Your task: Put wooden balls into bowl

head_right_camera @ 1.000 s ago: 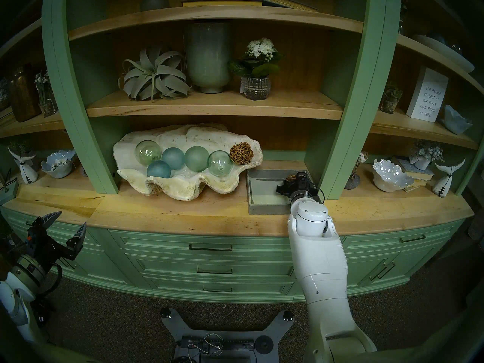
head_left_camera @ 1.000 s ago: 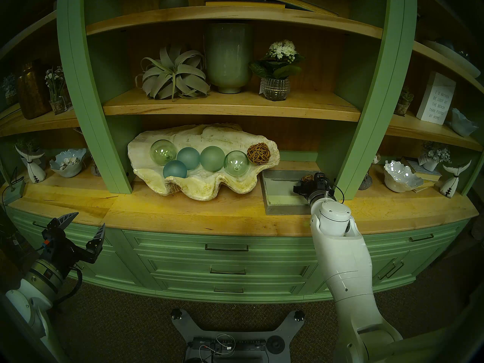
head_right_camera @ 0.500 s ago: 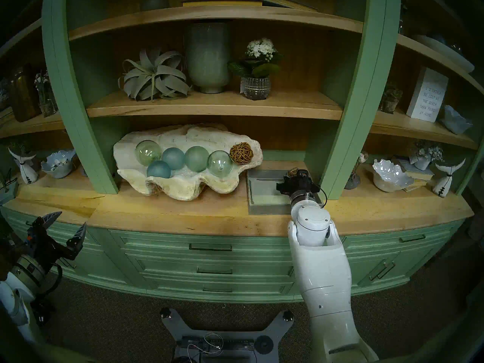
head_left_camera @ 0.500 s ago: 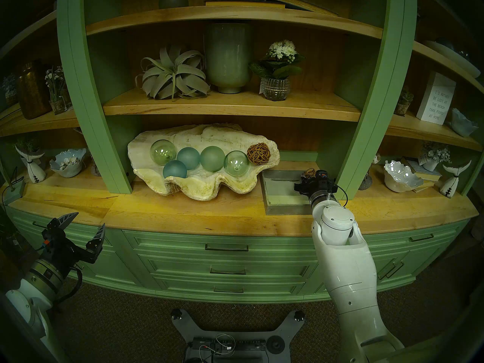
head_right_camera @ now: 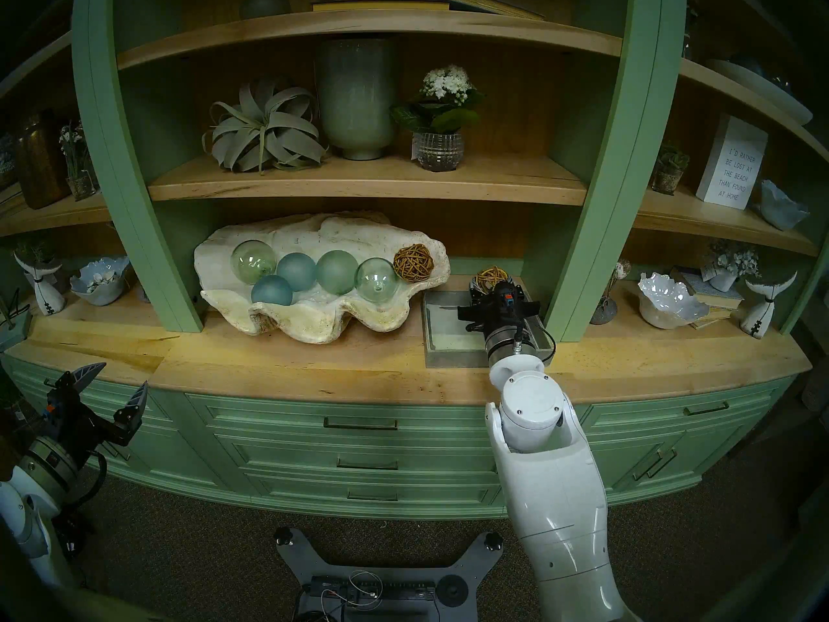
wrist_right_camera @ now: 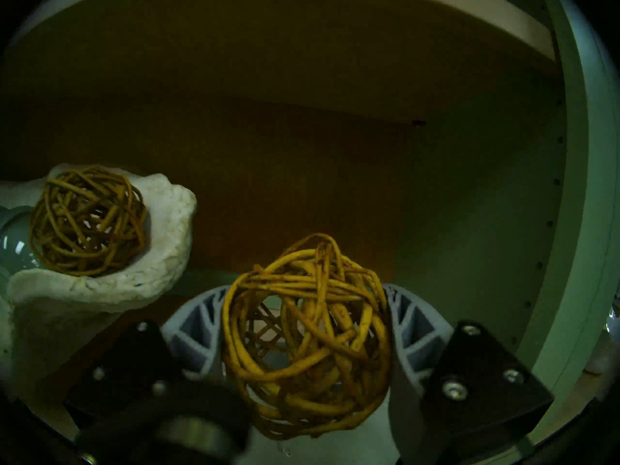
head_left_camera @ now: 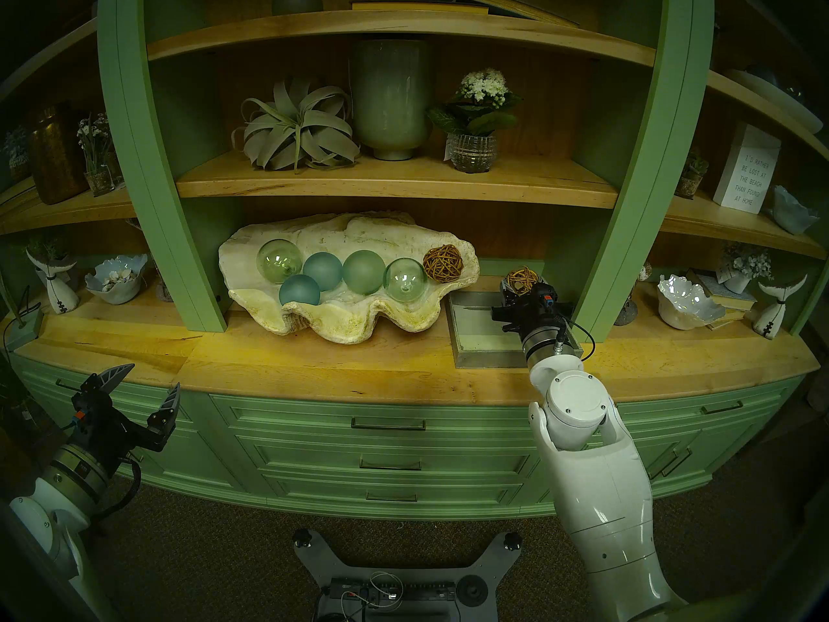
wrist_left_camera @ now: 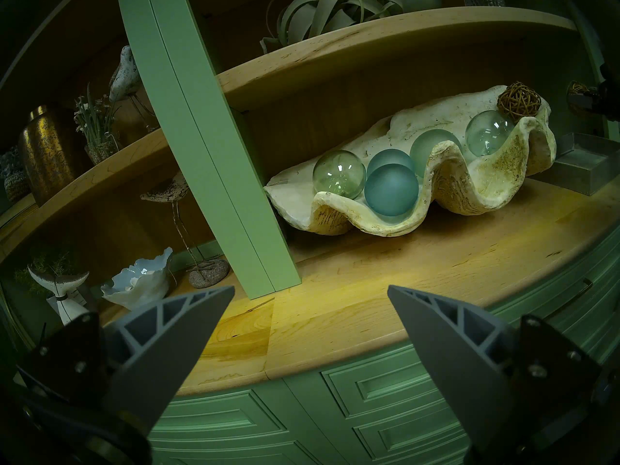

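The large cream clam-shell bowl [head_left_camera: 359,322] sits on the counter inside the middle bay. One woven rattan ball [head_left_camera: 442,262] lies at its right end, also in the left wrist view [wrist_left_camera: 519,99] and right wrist view [wrist_right_camera: 88,221]. My right gripper [head_left_camera: 520,281] is shut on the second rattan ball [head_left_camera: 521,279], holding it above the back of the grey tray [head_left_camera: 471,338], right of the bowl. In the right wrist view the ball [wrist_right_camera: 307,333] sits between the grey fingers [wrist_right_camera: 194,323]. My left gripper [head_left_camera: 144,378] is open and empty, low at the left, in front of the drawers.
Several green and blue glass balls [head_left_camera: 363,272] fill the bowl. A green post [head_left_camera: 619,203] stands close to the right of my right arm, another [head_left_camera: 157,181] left of the bowl. A wooden shelf [head_left_camera: 394,185] with plants and a vase hangs above. Small white bowls [head_left_camera: 688,300] stand at the sides.
My right gripper has risen out of the grey tray with the rattan ball in it and shifted slightly left. The left arm has not moved.
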